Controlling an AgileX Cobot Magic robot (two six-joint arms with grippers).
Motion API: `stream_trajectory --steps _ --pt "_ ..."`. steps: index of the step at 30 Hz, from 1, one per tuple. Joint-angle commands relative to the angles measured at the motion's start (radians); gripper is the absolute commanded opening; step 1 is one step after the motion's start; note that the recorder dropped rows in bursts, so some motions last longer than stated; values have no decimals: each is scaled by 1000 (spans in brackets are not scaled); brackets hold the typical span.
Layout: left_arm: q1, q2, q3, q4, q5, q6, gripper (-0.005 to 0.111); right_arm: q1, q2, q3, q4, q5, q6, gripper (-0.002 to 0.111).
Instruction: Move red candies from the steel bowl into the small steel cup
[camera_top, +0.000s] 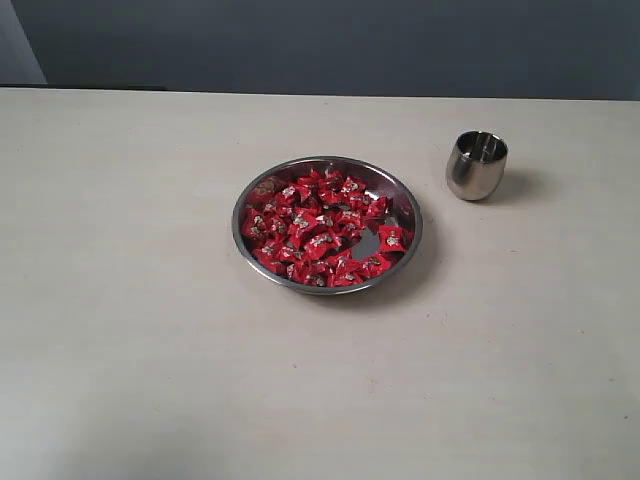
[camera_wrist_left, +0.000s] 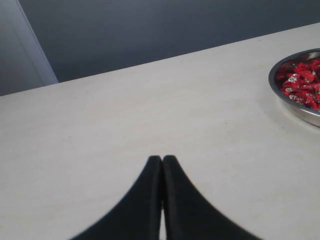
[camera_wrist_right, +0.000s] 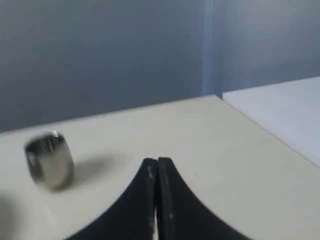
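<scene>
At centre frame we note red candies (camera_top: 320, 228) in the steel bowl (camera_top: 398, 192), small steel cup (camera_top: 476, 165) upper right, seemingly nearer the right gripper (camera_wrist_right: 157, 161); it and left gripper (camera_wrist_left: 162, 159) pinched together, empty

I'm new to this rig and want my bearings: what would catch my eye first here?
The heap of red candies in the wide steel bowl near the middle of the pale table stands out most. The small steel cup stands upright, apart from the bowl, to its right and farther back. The left gripper and right gripper, both black, are shut and empty.
</scene>
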Motion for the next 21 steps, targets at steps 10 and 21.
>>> stream_trajectory --steps 10,21 --pt "0 -4 -1 3 -7 -5 0 -4 -6 1 478 -440 233 0" --pt "0 -4 -1 3 -7 -5 0 -4 -6 1 429 -239 416 0"
